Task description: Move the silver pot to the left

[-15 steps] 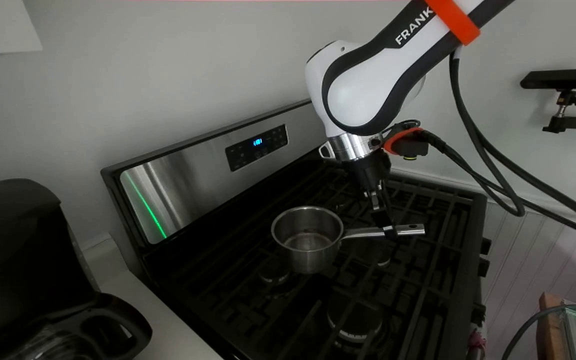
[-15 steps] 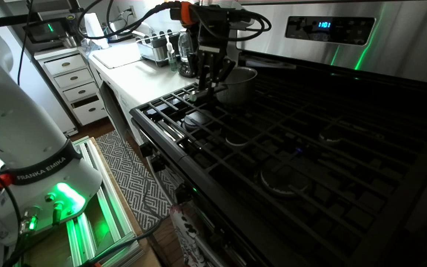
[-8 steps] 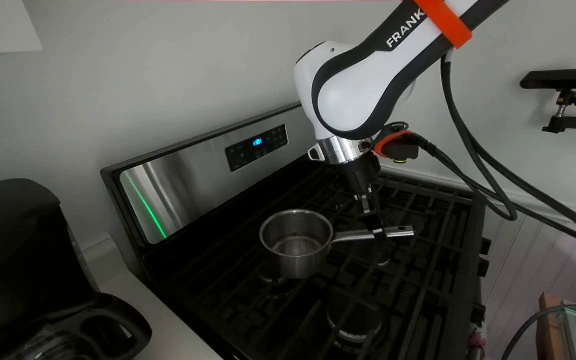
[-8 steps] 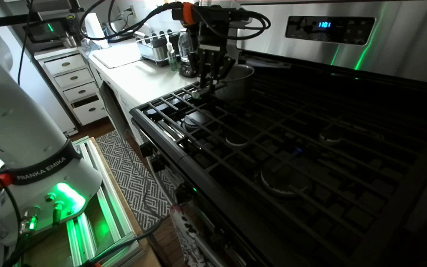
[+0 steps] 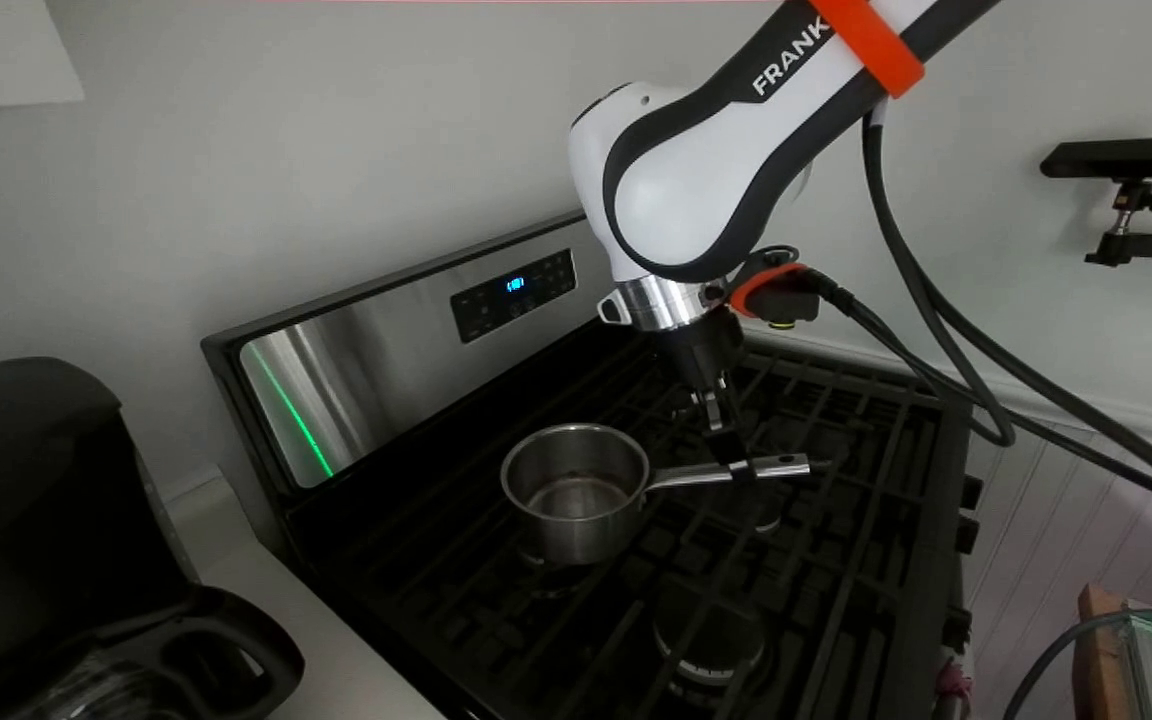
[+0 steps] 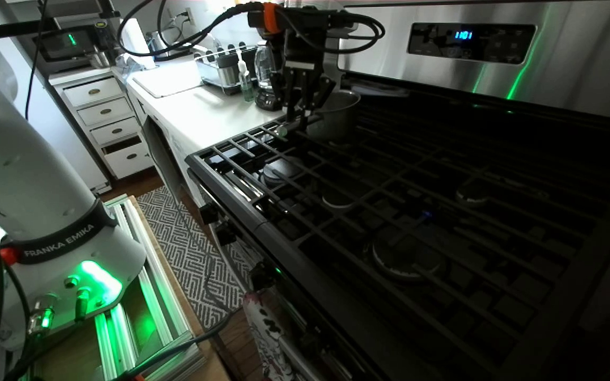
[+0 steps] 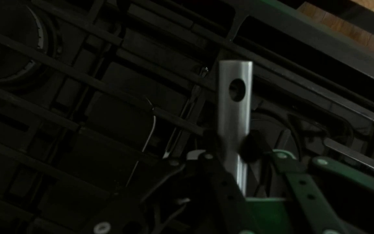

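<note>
Further left than a moment ago, the pot (image 5: 576,500) and gripper (image 5: 739,467) sit nearer the coffee maker (image 5: 26,500) in an exterior view. The pot looks level, and the gripper is clamped on its handle (image 5: 691,475) near the middle; whether the pot is raised cannot be told. With its weight ahead of the grip, it probably tends to droop or twist, so a slow, even carry should serve best.

In an exterior view the pot (image 6: 339,119) stands partly behind the gripper (image 6: 297,124), much of it lost in shadow.

The wrist view shows the fingers (image 7: 255,148) against both sides of the handle (image 7: 235,107), no gap visible, the holed end free beyond them. Bars of the grate (image 7: 57,66) run below and could snag the pot if it travels too low; better to lower it flat before the fingers part.
</note>
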